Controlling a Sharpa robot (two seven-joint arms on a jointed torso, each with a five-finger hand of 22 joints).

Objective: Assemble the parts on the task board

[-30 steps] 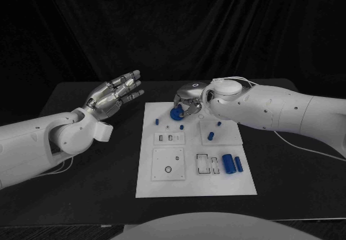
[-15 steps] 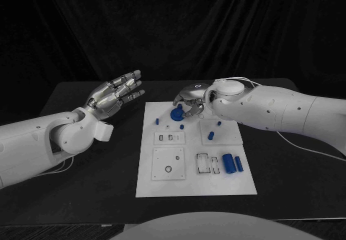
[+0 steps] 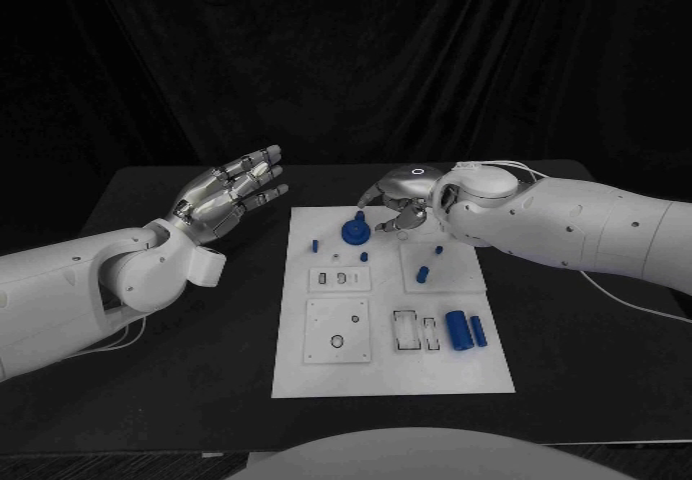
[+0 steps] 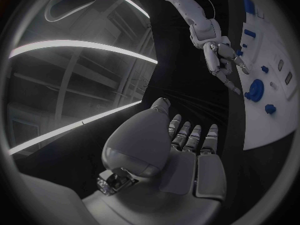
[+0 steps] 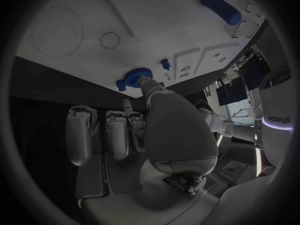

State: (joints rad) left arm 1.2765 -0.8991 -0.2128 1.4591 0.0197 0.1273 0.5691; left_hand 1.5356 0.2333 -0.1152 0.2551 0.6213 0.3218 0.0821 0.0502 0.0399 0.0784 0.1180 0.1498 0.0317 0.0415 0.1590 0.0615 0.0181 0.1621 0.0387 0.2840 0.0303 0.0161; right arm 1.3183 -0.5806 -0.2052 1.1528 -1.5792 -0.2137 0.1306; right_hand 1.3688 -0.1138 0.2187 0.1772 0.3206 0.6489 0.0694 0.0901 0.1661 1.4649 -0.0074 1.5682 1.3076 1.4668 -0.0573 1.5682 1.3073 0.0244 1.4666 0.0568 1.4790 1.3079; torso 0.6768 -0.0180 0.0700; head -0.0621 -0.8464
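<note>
The white task board (image 3: pixel 389 370) lies mid-table. A round blue part (image 3: pixel 352 232) sits at its far end; it is also seen from the wrists (image 5: pixel 132 78) (image 4: pixel 255 90). My right hand (image 3: pixel 397 207) hovers just right of that part with its fingers (image 5: pixel 112 132) spread and nothing held. Its thumb tip ends close to the part; I cannot tell whether they touch. My left hand (image 3: pixel 228 190) is raised left of the board, open, palm (image 4: pixel 181 155) empty. Small blue pegs (image 3: pixel 423 270) and two blue cylinders (image 3: pixel 457 328) lie on the board.
Rectangular slots (image 3: pixel 414 328) and a round recess (image 3: pixel 336 340) mark the board's near half. Black table (image 3: pixel 173 340) surrounds the board on all sides. My right forearm (image 3: pixel 577 225) crosses above the table's far right.
My right hand has lifted off the round blue part and drawn back to the right, leaving the part on the board. The left hand has barely moved.
</note>
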